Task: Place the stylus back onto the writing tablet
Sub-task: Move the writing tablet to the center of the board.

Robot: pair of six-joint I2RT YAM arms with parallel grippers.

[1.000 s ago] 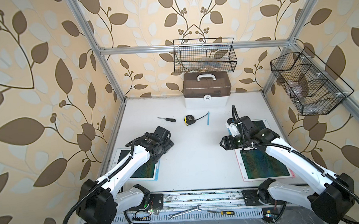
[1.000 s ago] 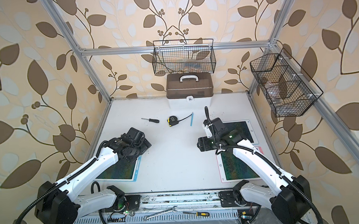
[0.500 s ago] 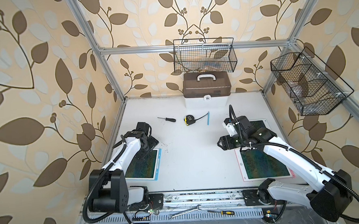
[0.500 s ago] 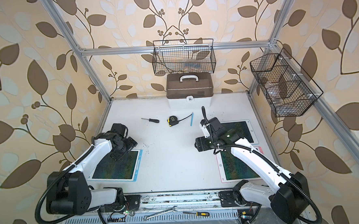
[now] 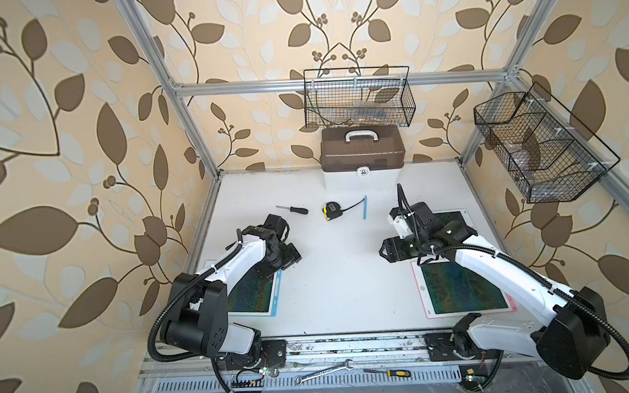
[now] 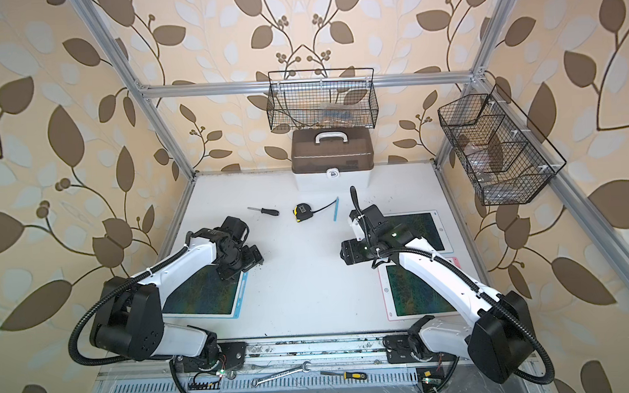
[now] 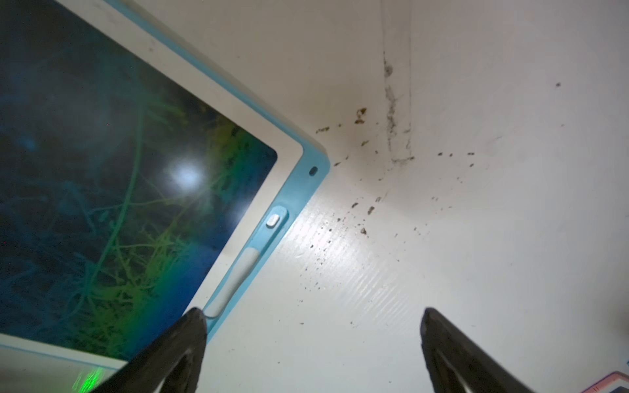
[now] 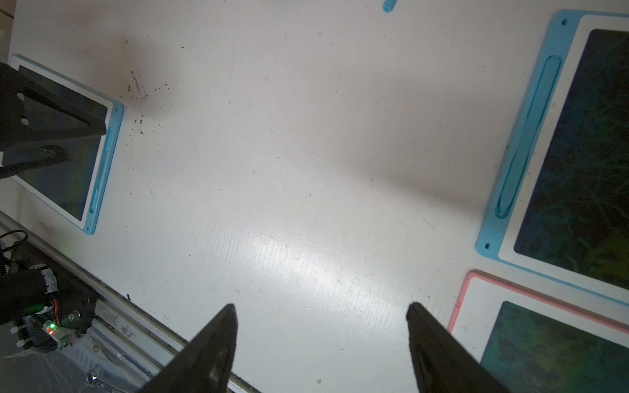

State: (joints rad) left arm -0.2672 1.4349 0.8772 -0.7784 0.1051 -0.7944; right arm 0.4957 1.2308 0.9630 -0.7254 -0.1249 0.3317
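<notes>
Stylus point(image 8: 389, 5) is mostly cropped in right wrist view.

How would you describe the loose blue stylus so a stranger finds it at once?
Start at the brown-lidded toolbox at the back. Just in front of it, beside the tape measure, lies the stylus: a thin light-blue stick, unlike the dark screwdriver nearby.

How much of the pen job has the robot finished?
Done, it seems: a white pen lies in the groove of the left tablet. In hand: nothing; the left pincer and right pincer are both open and empty. To do: the blue pen lies on the table by the tape measure, and the groove of the right blue tablet is empty.
</notes>
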